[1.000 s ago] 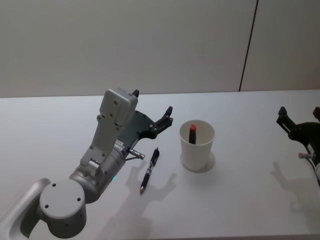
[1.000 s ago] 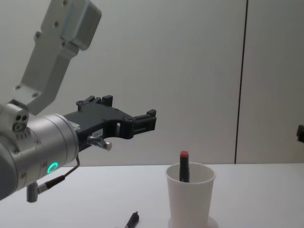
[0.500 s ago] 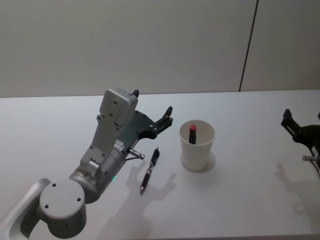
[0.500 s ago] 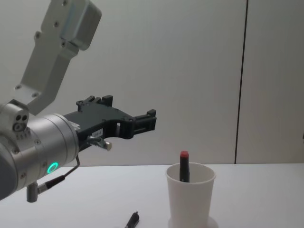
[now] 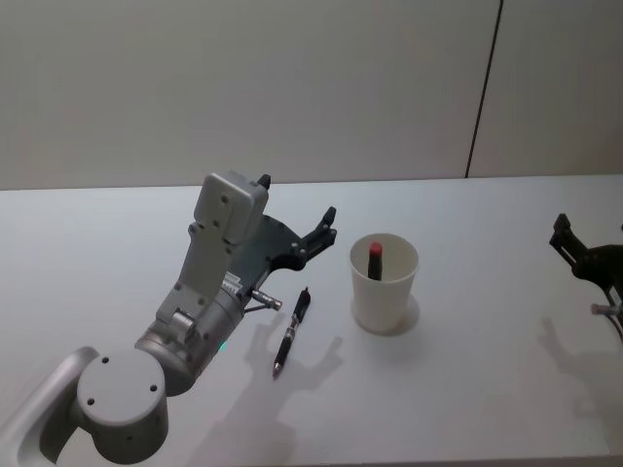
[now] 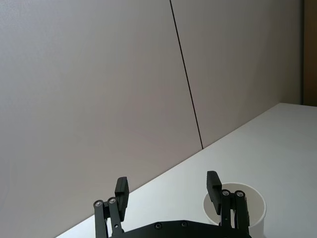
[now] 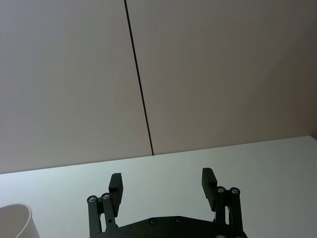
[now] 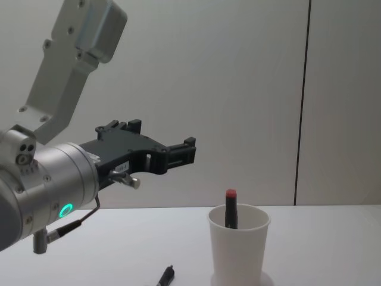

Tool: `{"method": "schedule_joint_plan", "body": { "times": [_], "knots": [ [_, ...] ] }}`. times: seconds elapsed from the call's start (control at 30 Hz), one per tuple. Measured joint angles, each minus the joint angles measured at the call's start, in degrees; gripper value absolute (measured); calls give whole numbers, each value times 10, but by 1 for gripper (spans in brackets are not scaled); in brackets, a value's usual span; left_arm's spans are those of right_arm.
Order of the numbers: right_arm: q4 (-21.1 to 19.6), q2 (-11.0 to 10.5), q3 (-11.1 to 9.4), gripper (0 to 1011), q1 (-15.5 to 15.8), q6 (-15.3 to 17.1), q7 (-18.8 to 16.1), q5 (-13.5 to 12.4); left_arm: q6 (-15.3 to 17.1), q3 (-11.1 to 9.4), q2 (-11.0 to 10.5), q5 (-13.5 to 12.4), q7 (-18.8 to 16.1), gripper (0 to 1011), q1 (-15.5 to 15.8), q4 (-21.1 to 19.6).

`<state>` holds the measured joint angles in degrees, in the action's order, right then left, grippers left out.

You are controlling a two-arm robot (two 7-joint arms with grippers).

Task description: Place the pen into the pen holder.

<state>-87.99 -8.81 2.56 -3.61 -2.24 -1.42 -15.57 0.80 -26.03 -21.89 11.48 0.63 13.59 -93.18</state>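
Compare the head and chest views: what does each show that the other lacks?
Head view: the open right claw over the table's right side, and the full length of the black pen lying left of the paper cup. Chest view: heights, with the open left claw hanging well above the cup's rim and the red-capped pen poking above it. Both: the cup, the red-capped pen inside, the left claw, the black pen's end.

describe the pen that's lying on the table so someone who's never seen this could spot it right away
On the white table, find the tapered white paper cup near the middle. Just to its left lies a slim black pen, flat on the surface. Unlike the red-topped pen standing inside the cup, it lies outside, apart from the cup.
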Motion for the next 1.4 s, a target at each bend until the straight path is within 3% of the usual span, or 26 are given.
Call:
{"method": "schedule_joint_plan", "body": {
  "times": [0.67,0.93,1.4],
  "knots": [
    [-1,0,0,1002,1,0,1,0,12,1,1,0,2,1003,0,0],
    [-1,-1,0,1002,1,0,1,0,49,3,2,1,2,1003,1,-6],
    [-1,-1,0,1002,1,0,1,0,153,7,10,10,-5,1003,7,-10]
  ]
}}
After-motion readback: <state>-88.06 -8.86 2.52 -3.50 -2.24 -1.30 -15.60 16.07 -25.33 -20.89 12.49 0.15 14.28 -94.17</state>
